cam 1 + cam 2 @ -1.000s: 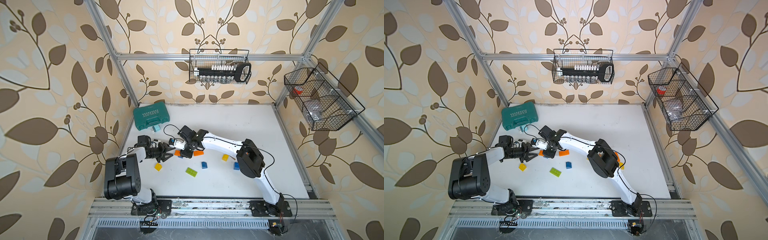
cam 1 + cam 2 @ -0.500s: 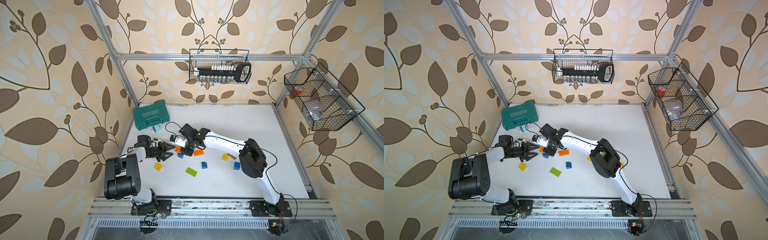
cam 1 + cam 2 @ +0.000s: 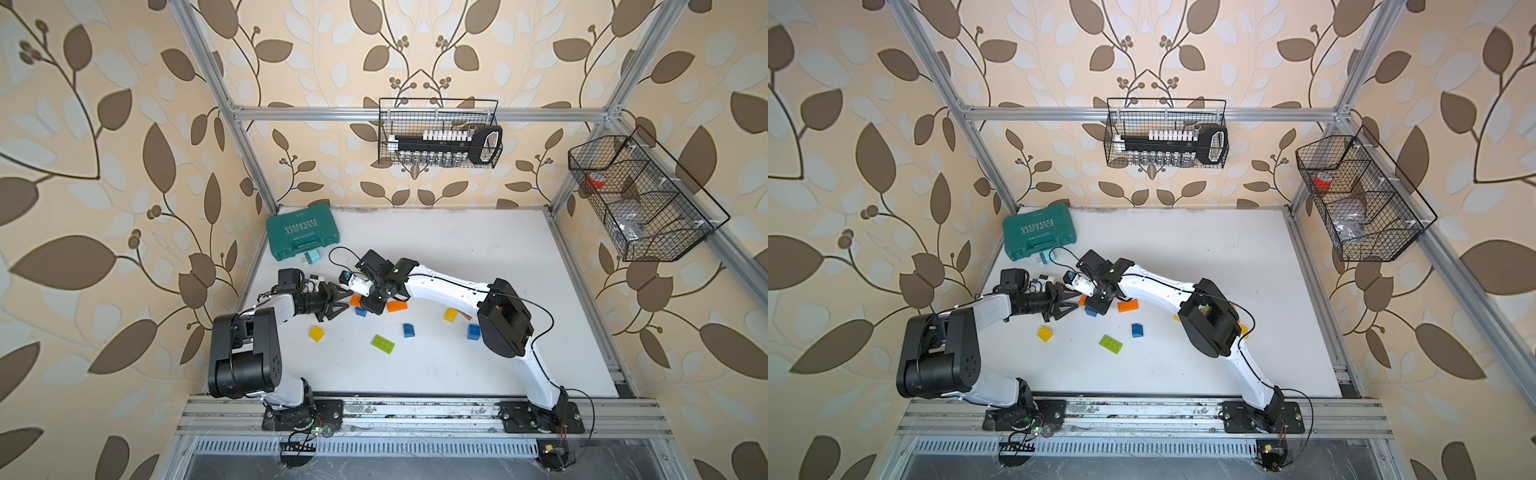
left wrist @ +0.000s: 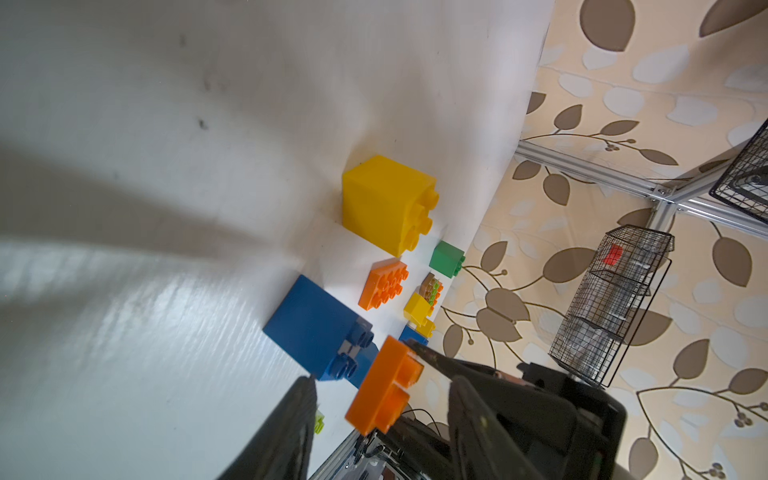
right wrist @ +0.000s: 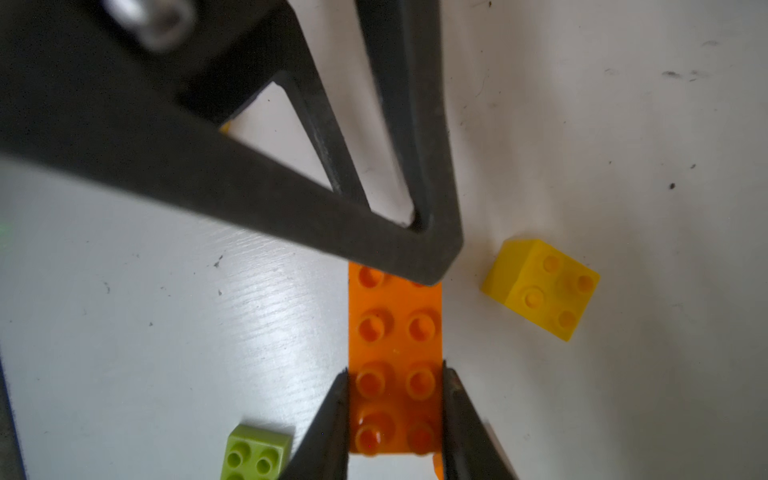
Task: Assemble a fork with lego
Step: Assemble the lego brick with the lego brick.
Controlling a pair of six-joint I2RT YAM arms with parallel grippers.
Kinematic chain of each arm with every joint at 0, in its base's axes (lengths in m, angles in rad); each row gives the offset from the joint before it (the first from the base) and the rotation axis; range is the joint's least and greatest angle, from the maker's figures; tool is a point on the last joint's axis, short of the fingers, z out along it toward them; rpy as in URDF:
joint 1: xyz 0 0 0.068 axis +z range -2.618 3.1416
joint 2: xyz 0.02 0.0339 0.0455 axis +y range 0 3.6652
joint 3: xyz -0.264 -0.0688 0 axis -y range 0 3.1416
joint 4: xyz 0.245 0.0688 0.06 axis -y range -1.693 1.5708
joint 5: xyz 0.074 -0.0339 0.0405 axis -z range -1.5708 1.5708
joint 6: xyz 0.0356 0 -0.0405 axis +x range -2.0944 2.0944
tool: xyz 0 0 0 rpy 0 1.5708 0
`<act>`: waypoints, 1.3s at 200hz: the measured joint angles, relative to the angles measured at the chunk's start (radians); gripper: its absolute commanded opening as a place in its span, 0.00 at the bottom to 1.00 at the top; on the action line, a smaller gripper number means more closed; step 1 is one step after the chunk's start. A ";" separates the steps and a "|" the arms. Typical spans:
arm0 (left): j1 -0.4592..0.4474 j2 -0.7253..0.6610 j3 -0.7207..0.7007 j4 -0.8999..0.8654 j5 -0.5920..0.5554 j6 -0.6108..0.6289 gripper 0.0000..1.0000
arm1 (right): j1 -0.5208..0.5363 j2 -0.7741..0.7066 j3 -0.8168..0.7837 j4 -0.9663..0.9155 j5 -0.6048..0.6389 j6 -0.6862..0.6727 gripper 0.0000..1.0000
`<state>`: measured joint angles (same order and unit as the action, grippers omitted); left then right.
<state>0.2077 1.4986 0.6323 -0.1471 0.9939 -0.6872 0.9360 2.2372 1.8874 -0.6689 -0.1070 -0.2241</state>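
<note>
My right gripper is shut on the sides of a long orange lego brick, studs facing its camera, held just above the table. In both top views that brick sticks out toward my left gripper. The left gripper is open; its fingers flank the brick's free end with a gap on each side. One left finger overlaps the brick's far end in the right wrist view.
Loose bricks lie nearby: blue, orange, yellow, green, blue, yellow, blue. A teal tool case sits at the back left. Wire baskets hang on the walls.
My left gripper has crept toward the right gripper, and its jaws have narrowed a little around the brick's end. The right gripper has kept hold of the orange brick and barely shifted.
</note>
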 measured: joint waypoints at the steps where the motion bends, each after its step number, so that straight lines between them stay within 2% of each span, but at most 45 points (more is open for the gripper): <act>1: 0.000 0.000 0.000 0.001 0.000 0.000 0.53 | 0.000 0.000 0.000 0.000 0.000 0.000 0.26; 171: -0.032 0.036 -0.031 0.055 -0.007 -0.031 0.42 | 0.005 0.037 0.012 0.000 0.003 0.026 0.27; 234: -0.039 0.051 -0.033 0.058 -0.011 -0.034 0.34 | 0.016 0.044 0.018 -0.001 0.029 0.003 0.27; 260: -0.051 0.053 -0.033 0.053 -0.024 -0.033 0.25 | 0.018 0.044 0.018 -0.002 0.029 -0.005 0.27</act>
<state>0.1562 1.5517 0.5991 -0.0937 0.9699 -0.7200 0.9543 2.2810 1.9057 -0.6704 -0.0776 -0.2291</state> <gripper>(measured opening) 0.287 0.308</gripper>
